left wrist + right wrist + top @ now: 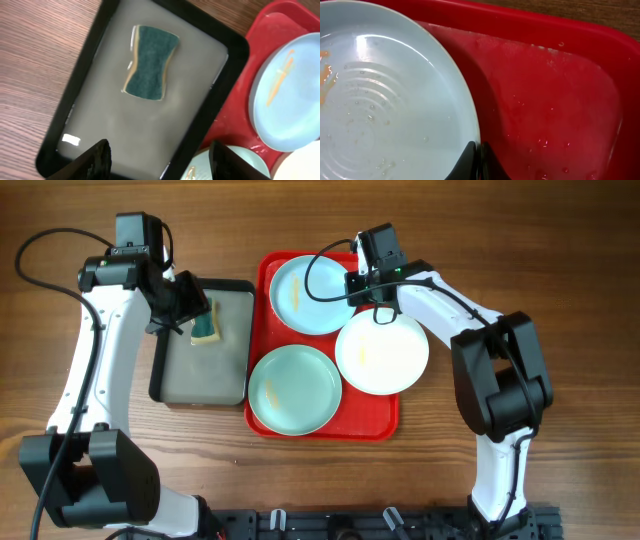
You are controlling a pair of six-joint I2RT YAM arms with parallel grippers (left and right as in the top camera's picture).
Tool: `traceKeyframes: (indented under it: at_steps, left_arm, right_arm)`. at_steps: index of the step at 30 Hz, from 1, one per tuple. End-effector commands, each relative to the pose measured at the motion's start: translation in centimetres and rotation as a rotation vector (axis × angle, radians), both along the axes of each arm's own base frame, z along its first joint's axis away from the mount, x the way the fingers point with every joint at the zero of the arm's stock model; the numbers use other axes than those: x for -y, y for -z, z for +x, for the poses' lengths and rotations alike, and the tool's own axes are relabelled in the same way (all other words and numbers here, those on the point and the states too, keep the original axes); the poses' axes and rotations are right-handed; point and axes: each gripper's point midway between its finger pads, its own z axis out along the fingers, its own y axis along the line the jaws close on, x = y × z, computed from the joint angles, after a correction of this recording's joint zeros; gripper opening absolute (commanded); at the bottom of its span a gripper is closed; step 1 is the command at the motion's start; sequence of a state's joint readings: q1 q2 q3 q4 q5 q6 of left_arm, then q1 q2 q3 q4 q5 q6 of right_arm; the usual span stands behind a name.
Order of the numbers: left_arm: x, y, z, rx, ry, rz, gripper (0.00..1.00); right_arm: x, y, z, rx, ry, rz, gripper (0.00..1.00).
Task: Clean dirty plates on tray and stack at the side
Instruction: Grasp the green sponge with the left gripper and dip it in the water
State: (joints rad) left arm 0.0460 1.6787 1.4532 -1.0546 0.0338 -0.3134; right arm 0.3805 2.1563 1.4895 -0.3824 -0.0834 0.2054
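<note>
Plate [385,100] droplets [370,118], right wrist view only

The upper mint plate [385,100] runs off the right wrist view's left and bottom edges; only the tips of the right gripper [479,161] jaws show. The left wrist view crops the red tray [227,127] and white plate [304,166].

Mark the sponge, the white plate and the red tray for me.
sponge [150,62]: left wrist view, middle of its green face.
white plate [382,352]: overhead view, centre of the plate.
red tray [550,95]: right wrist view, bare wet floor.
</note>
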Motion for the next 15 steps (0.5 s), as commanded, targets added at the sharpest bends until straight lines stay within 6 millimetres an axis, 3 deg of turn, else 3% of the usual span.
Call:
traceKeyframes:
  at_steps: [1, 5, 15]
  left_arm:
    - [-0.8, -0.1, 0.5, 0.008, -0.022, 0.05, 0.6]
    - [-0.8, 0.9, 1.6, 0.048, -0.022, 0.051, 0.6]
    - [-0.9, 7.3, 2.5, 0.042, 0.034, 0.069, 0.64]
  right_arm:
    - [1.2, 0.2, -0.1, -0.013, 0.032, -0.033, 0.04]
    - [1.2, 0.3, -0.4, -0.022, 0.032, -0.037, 0.04]
    - [1.3, 0.5, -0.6, -0.032, 0.031, -0.041, 0.05]
